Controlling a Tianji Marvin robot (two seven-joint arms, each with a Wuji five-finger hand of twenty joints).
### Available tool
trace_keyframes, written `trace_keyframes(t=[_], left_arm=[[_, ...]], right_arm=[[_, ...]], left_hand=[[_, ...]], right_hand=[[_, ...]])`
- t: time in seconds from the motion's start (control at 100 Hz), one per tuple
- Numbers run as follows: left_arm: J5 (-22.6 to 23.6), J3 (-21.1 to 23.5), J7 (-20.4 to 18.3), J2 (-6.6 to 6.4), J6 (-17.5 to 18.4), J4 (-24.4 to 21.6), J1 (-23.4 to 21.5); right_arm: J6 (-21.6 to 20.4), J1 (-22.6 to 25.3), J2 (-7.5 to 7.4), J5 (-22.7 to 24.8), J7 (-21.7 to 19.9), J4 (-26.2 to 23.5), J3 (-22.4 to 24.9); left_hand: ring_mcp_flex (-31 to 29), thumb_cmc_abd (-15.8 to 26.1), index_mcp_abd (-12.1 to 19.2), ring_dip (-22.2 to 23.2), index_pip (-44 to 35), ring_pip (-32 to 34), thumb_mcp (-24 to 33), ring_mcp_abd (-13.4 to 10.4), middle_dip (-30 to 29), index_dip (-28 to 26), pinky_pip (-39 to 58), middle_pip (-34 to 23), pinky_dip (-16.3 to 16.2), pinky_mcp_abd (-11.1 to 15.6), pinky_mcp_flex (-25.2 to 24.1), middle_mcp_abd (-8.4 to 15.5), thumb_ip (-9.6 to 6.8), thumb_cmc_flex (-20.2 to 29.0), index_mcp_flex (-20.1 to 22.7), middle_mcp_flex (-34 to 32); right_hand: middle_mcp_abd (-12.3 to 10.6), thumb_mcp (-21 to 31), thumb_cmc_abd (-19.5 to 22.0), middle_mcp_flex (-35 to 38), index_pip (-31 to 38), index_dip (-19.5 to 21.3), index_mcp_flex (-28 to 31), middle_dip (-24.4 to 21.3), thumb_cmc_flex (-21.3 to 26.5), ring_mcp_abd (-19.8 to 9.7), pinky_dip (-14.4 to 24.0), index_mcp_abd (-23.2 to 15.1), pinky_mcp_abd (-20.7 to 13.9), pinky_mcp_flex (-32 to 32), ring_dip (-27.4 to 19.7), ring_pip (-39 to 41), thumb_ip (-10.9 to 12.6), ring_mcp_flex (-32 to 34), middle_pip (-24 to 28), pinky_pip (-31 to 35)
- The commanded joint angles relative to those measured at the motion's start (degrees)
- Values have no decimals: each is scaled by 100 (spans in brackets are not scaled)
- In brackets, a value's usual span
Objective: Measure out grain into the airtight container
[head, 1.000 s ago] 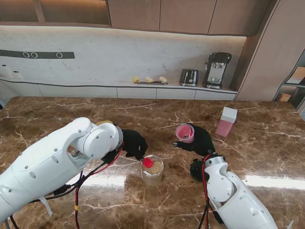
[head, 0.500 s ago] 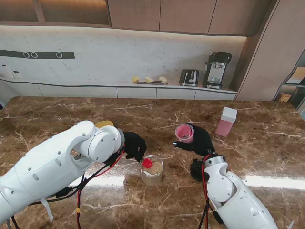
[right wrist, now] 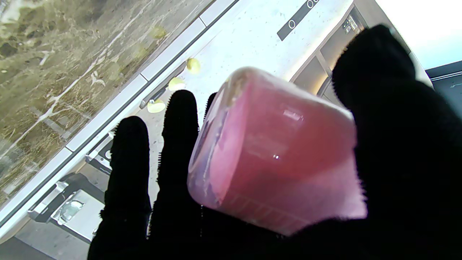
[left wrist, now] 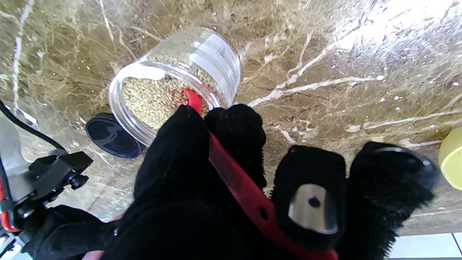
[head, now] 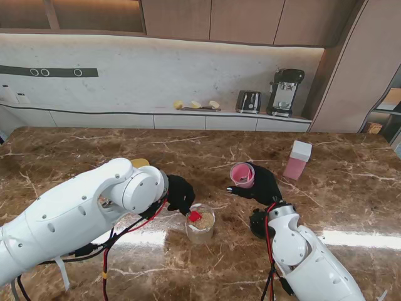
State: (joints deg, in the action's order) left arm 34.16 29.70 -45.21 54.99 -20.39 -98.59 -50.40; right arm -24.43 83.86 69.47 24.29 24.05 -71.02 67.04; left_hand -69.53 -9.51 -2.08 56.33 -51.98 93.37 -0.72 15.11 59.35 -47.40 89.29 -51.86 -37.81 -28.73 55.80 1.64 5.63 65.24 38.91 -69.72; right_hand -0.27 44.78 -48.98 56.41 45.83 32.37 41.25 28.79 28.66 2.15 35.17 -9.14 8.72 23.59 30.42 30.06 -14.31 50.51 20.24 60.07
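Grain jar point(head: 200, 223) mid-counter, toward my near edge | my left hand point(head: 178, 192) grips red scoop point(head: 195, 216) (bowl dipped in grain); right hand point(head: 262, 185) holds pink container point(head: 242, 174) tilted, aloft

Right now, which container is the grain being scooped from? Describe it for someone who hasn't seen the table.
On the brown marble table, look just in front of the left robot hand, near the middle. The clear round jar stands there, open and part full of tan grain, with the red scoop dipped into it. The other containers are pink or yellow; this one is see-through.
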Motion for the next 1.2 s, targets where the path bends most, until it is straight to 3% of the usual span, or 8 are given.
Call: trace_keyframes(t=[0.0,0.33,1.19], left_arm=[[-59,-69,-4,2,-53,74,55],[-450,-330,119,23,-193,277,228],[-1084,-293,348,105,-460,555,119]], right_arm=[[-13,50,5,-31,-84,0,8],[1,57,7,-36,-79,-3,12],[62,64,9,-62,-95,-17,-2]], left_hand=[[-298,-14,-19,-20,-232,661,485,-151,-44,29,491,-227,12,-85,228,351,-233,88,211,-539],[-297,-37,-14,-28,-243,666,588,-152,-52,16,511,-232,44,-78,225,352,-217,32,203,-534],[-296,-8,234,-36,-275,669,713,-153,-17,-177,583,-252,35,-29,87,395,-178,-102,120,-456]], right_hand=[[-49,812,993,-114,379,75,327,51,4,-47,-78,-508,37,-63,8,-46,-80,-74,-88,-74],[-48,826,1007,-134,361,81,307,50,-9,-49,-80,-501,43,-84,9,-61,-76,-84,-99,-124],[-48,845,1020,-193,340,121,280,45,-20,-57,-76,-513,44,-121,10,-87,-70,-117,-120,-235]])
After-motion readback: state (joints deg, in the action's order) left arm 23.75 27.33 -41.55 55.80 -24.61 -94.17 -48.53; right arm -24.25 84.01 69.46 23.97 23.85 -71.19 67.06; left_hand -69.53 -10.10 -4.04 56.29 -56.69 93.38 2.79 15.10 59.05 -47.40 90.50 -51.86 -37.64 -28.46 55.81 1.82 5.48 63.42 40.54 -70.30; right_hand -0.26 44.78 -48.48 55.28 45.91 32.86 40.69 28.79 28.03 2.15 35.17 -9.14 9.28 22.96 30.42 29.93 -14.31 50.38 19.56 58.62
